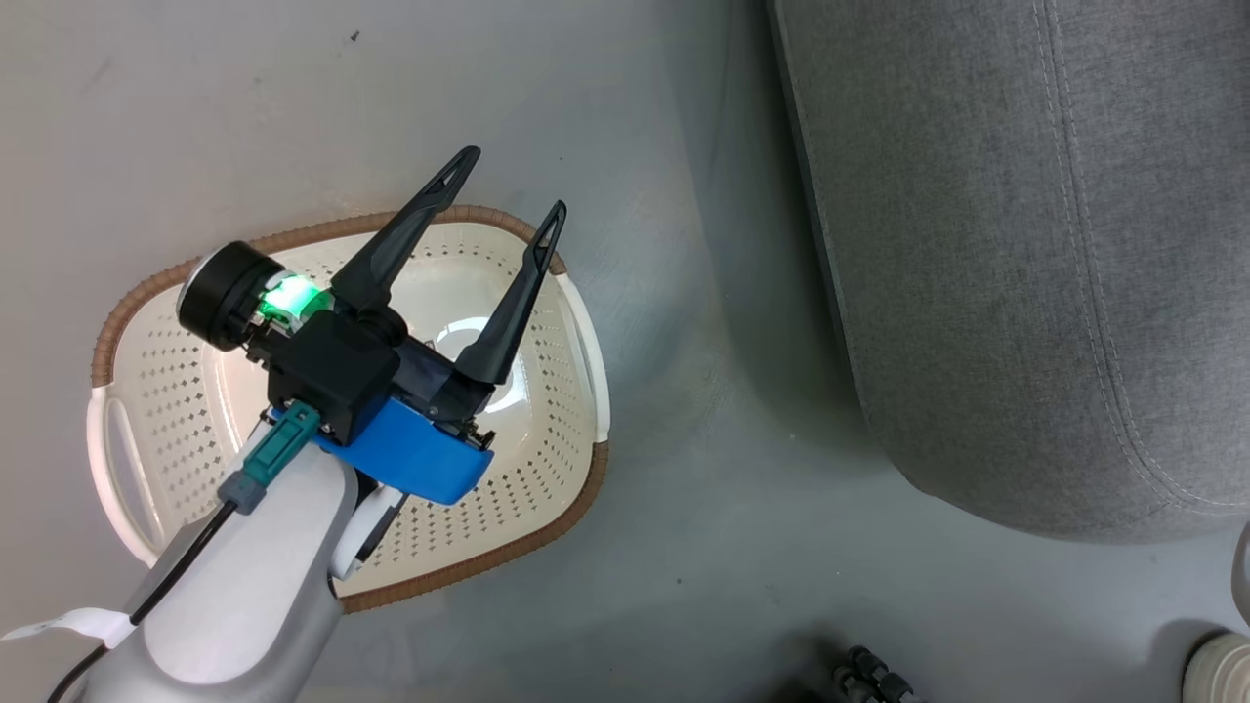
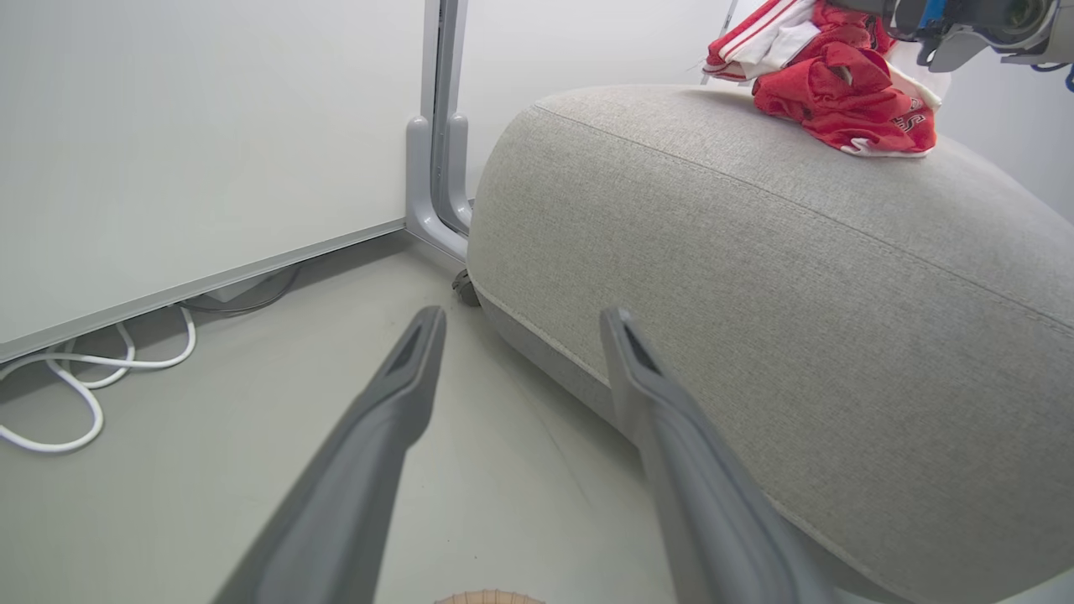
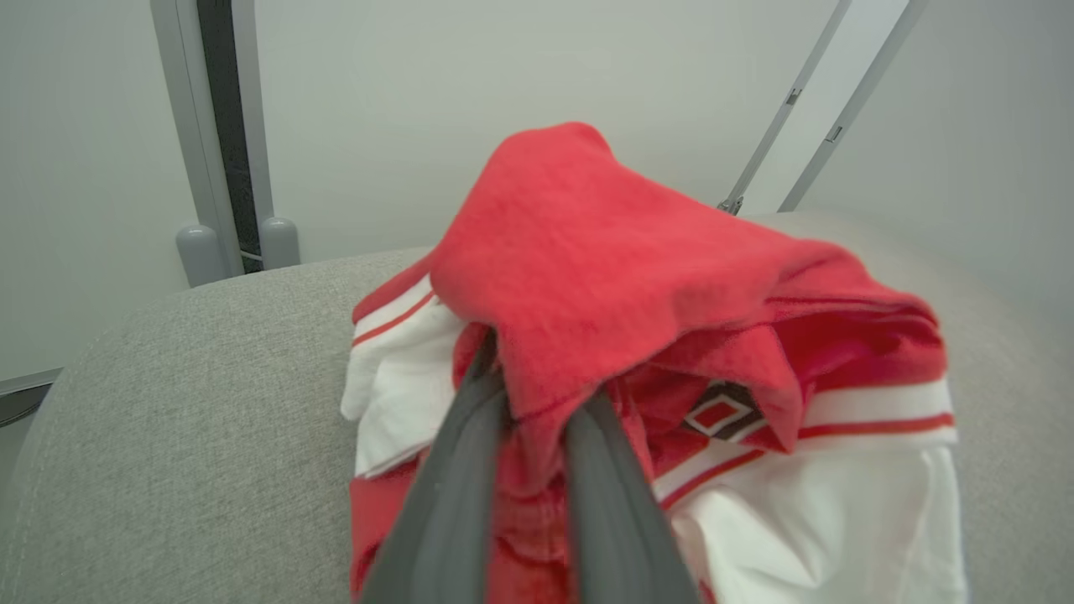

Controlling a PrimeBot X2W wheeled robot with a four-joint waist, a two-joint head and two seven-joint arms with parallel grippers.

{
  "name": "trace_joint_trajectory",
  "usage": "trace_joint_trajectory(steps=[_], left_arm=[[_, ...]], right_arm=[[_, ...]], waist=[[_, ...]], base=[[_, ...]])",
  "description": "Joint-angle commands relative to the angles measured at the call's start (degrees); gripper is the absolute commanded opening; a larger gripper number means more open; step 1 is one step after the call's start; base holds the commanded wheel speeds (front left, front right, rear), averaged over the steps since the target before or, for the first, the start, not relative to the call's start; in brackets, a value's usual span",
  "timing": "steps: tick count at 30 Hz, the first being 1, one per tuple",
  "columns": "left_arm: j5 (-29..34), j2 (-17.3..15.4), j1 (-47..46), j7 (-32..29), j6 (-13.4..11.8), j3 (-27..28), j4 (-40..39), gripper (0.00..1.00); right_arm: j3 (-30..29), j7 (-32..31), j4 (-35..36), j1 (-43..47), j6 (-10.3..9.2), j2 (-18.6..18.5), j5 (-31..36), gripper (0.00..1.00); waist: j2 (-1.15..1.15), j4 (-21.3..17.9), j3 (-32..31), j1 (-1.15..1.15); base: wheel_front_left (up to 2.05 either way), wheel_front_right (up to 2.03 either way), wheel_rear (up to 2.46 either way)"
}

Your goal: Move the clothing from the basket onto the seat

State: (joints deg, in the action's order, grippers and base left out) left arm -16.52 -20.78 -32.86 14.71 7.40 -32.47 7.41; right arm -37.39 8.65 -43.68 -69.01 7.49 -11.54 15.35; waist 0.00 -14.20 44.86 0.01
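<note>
The left gripper (image 1: pixel 514 180) hangs over the basket (image 1: pixel 156 391), its fingers spread wide and pointing toward 1 o'clock. The basket stands on the grey floor (image 1: pixel 684 537) at 8 o'clock in the head view, and the seat (image 1: pixel 977 244) lies apart from it at 2 o'clock. In the left wrist view the clothing (image 2: pixel 839 92) sits heaped on the seat's top at 1 o'clock. There the right gripper (image 3: pixel 537 394) pinches a red fold, its fingers close together, with white-striped panels bunched around them on the grey cushion.
</note>
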Motion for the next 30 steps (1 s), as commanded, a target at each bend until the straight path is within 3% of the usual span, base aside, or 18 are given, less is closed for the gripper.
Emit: trace_joint_trajectory(steps=[1,13,22,30], left_arm=[[0.0,0.2,-0.9,0.3,0.0,-0.1,0.3,1.00],[-1.1,1.8,0.4,0.5,0.0,-0.3,2.6,1.00],[-2.8,6.2,5.8,0.5,0.0,2.5,5.8,1.00],[-3.9,10.1,12.3,0.5,0.1,5.5,9.5,1.00]], right_arm=[[-0.4,0.5,-0.7,-0.9,0.01,0.5,0.9,1.00],[0.3,2.8,-4.2,1.5,0.01,1.6,3.7,1.00],[6.7,5.8,-9.2,10.0,0.01,3.5,1.2,1.00],[17.6,6.6,-8.0,21.6,0.01,5.2,-4.2,1.00]], waist=[[0.00,-0.1,-0.3,-0.01],[0.00,0.2,-4.8,-0.01],[0.00,1.7,-17.9,-0.01],[0.00,5.5,-29.1,-0.01]], base=[[0.00,0.00,0.00],[0.00,0.00,0.00],[0.00,0.00,0.00],[0.00,0.00,0.00]])
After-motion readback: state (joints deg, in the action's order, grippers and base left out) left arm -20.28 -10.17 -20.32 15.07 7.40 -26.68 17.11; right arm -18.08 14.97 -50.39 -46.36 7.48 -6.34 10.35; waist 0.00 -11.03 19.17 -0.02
